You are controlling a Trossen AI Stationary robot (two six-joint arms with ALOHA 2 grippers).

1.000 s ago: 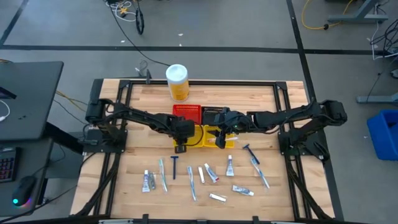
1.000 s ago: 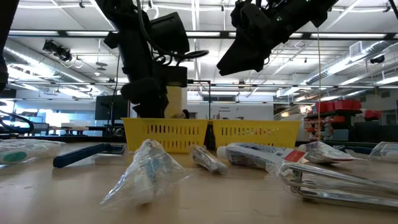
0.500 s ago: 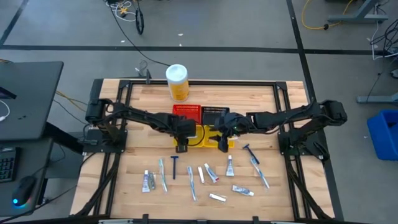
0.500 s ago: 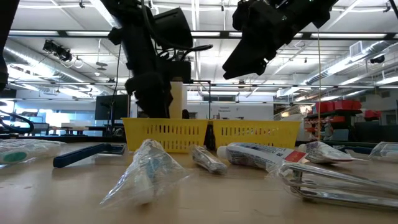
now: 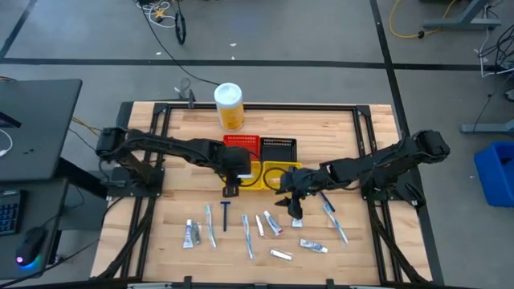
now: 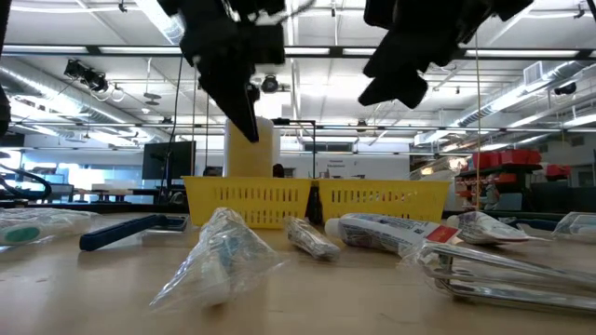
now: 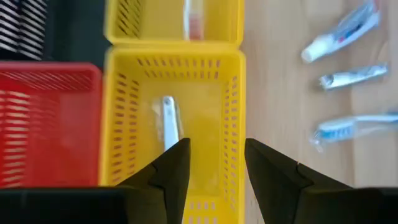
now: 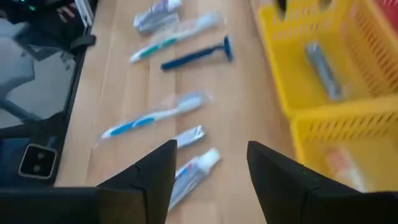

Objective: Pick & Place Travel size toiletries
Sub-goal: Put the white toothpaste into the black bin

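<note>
Left fingers (image 7: pixel 214 171) open, empty, a small tube (image 7: pixel 169 121) in the yellow basket (image 7: pixel 233 118) just ahead. Right fingers (image 8: pixel 208 168) open, empty, a toothpaste tube (image 8: pixel 194 171) between them.

Pale wood-plank table (image 5: pixel 337 128) with a black frame. Two yellow mesh baskets (image 7: pixel 171 118) with slotted walls; beside them a red basket (image 5: pixel 241 144) and a black basket (image 5: pixel 279 147). Yellow canister (image 5: pixel 229 108), white lid. Both arms dark. Silver-white tube (image 7: pixel 169 118) lies in the yellow basket. On the wood: dark blue razor (image 8: pixel 196 55), toothbrushes with blue and white heads (image 8: pixel 152 115), white tubes (image 8: pixel 193 171) with blue and red marks. Grey floor.
</note>
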